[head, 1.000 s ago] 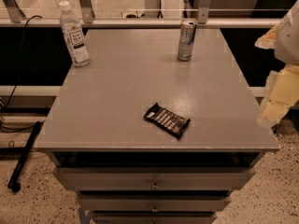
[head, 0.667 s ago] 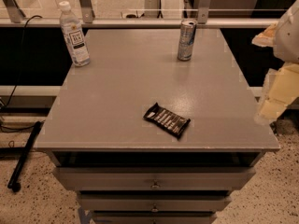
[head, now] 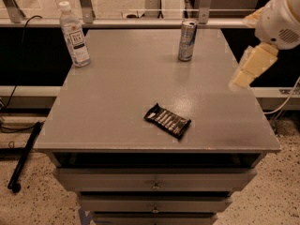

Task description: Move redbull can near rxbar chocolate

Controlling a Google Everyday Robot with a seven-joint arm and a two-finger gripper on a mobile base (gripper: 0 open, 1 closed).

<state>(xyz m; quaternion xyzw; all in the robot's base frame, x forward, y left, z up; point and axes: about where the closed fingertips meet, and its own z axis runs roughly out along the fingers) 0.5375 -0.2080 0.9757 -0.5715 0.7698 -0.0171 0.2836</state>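
The slim silver, bluish-panelled redbull can [head: 187,40] stands upright at the far side of the grey tabletop [head: 112,107], well apart from the flat, black-wrapped rxbar chocolate [head: 167,121] lying near the front edge. The cream end effector [head: 247,71] hangs over the right edge, touching nothing; its fingers are apart.

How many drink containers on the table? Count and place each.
2: water bottle at the back left corner; redbull can at the back, right of centre. The gripper hangs by the table's right edge, touching neither.
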